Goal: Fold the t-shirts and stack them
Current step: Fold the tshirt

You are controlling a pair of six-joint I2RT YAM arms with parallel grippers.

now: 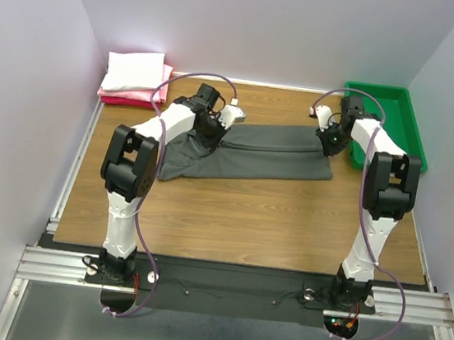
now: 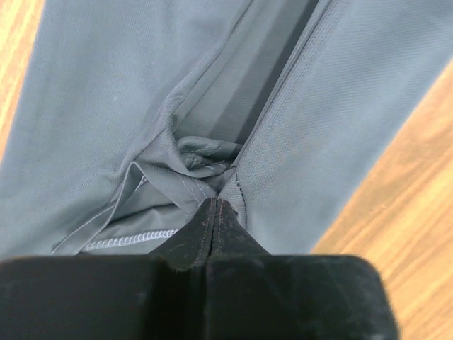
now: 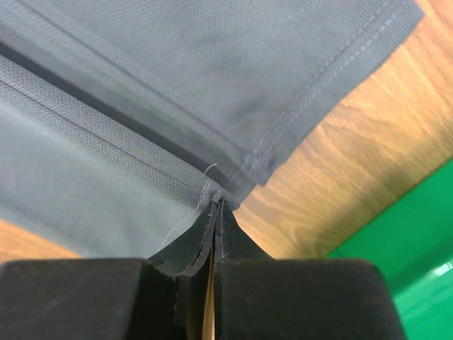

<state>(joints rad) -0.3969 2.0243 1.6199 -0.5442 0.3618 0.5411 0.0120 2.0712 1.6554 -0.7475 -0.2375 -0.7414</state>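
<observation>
A dark charcoal grey t-shirt (image 1: pixel 270 155) lies spread in a long band across the middle of the table, folded lengthwise. My left gripper (image 1: pixel 213 133) is down at its left part, shut, and the cloth (image 2: pixel 106 106) bunches into wrinkles right at the tips (image 2: pixel 215 201). My right gripper (image 1: pixel 327 142) is at the shirt's far right end, shut on the hemmed corner (image 3: pixel 212 188), with its tips (image 3: pixel 218 201) pinching the edge. A folded white t-shirt (image 1: pixel 134 70) lies on folded pink and red ones (image 1: pixel 128 96) at the back left corner.
A green plastic tray (image 1: pixel 390 124) stands at the back right, just beyond my right gripper, and its green also shows in the right wrist view (image 3: pixel 403 262). Bare wooden tabletop (image 1: pixel 246 214) lies between the shirt and the arm bases. Walls close in the back and sides.
</observation>
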